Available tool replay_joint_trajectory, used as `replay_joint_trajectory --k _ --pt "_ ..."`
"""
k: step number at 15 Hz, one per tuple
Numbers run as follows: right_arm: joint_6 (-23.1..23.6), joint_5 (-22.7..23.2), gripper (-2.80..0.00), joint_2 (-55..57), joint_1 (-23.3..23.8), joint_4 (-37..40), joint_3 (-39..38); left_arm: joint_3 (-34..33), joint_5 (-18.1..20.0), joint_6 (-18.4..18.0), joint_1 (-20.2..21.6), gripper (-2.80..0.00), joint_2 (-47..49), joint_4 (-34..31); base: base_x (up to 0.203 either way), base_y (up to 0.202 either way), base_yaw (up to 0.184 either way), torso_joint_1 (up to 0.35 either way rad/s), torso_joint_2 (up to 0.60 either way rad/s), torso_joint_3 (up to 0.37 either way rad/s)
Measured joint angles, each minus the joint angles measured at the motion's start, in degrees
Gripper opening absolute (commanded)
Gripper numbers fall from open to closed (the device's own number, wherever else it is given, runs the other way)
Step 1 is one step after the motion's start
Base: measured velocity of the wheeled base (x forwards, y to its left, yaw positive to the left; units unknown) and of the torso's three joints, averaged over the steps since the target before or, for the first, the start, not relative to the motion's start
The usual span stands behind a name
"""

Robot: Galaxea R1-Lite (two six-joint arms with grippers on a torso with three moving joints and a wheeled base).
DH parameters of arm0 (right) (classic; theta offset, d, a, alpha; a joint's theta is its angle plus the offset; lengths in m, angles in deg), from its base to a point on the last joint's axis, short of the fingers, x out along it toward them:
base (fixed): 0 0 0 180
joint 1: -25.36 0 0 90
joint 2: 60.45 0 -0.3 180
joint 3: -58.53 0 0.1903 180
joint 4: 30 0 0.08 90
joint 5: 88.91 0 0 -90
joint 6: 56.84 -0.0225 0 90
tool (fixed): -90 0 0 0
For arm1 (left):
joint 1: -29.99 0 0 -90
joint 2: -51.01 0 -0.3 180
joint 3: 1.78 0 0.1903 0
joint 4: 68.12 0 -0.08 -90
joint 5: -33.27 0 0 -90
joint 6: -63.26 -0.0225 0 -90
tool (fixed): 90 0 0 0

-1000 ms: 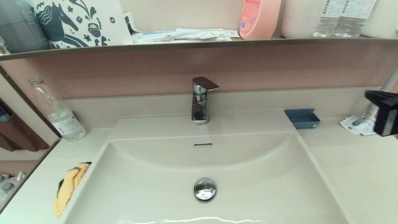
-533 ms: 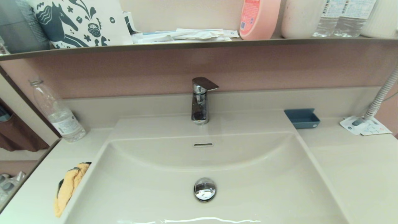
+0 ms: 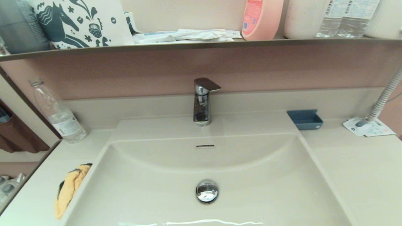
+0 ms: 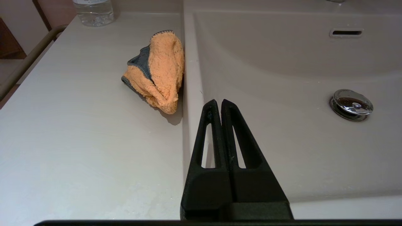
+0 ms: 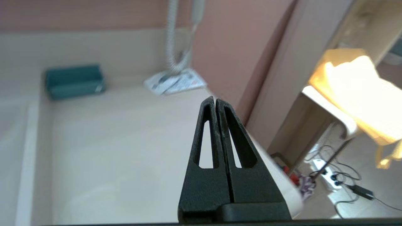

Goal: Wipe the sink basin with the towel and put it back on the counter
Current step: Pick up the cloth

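The orange-yellow towel [image 3: 69, 188] [image 4: 156, 70] with grey edging lies crumpled on the counter [image 3: 40, 194], pressed against the left rim of the sink basin [image 3: 267, 188]. The chrome drain stopper [image 3: 207, 190] sits in the basin's middle, and the overflow slot [image 3: 205, 146] is on the curved back wall. My left gripper [image 4: 219, 102] is shut and empty, hovering above the basin's left rim, nearer me than the towel. My right gripper [image 5: 215, 99] is shut and empty over the right counter's outer edge. Neither gripper shows in the head view.
A chrome tap [image 3: 202, 100] stands behind the basin. A clear water bottle [image 3: 58, 114] is at the back left, a blue tray [image 3: 305, 119] at the back right, printed papers [image 3: 367, 127] and a ribbed hose [image 3: 384, 95] further right. A brown shelf [image 3: 201, 44] holds bottles overhead.
The right gripper, seen at the head view's right edge a second ago, has withdrawn out of that view. The towel has stayed put.
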State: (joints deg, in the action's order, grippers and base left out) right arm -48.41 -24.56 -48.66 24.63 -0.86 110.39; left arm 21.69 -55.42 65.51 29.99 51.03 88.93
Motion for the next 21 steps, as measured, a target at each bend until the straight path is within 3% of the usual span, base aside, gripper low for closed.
replay_joint_trajectory --k 2,7,13,17,21 --pt "-1.8 6.1 -2.8 -5.2 0.4 0.3 -6.4 0.0 0.0 0.0 0.0 -2.8 0.0 0.0 0.0 0.0 0.0 0.0 0.0 0.0" --pt "-13.7 20.3 -2.8 -11.0 0.7 0.6 -18.3 0.0 0.0 0.0 0.0 -2.8 0.0 0.0 0.0 0.0 0.0 0.0 0.0 0.0" --pt "-11.6 22.2 -2.8 -11.8 0.7 -1.6 -24.7 0.0 0.0 0.0 0.0 -2.8 0.0 0.0 0.0 0.0 0.0 0.0 0.0 0.0" --pt "-7.7 24.2 -2.8 -11.9 0.7 -3.1 -27.0 0.0 0.0 0.0 0.0 -2.8 0.0 0.0 0.0 0.0 0.0 0.0 0.0 0.0" --pt "-6.9 25.6 -2.8 -11.9 0.7 -3.4 -27.6 0.0 0.0 0.0 0.0 -2.8 0.0 0.0 0.0 0.0 0.0 0.0 0.0 0.0"
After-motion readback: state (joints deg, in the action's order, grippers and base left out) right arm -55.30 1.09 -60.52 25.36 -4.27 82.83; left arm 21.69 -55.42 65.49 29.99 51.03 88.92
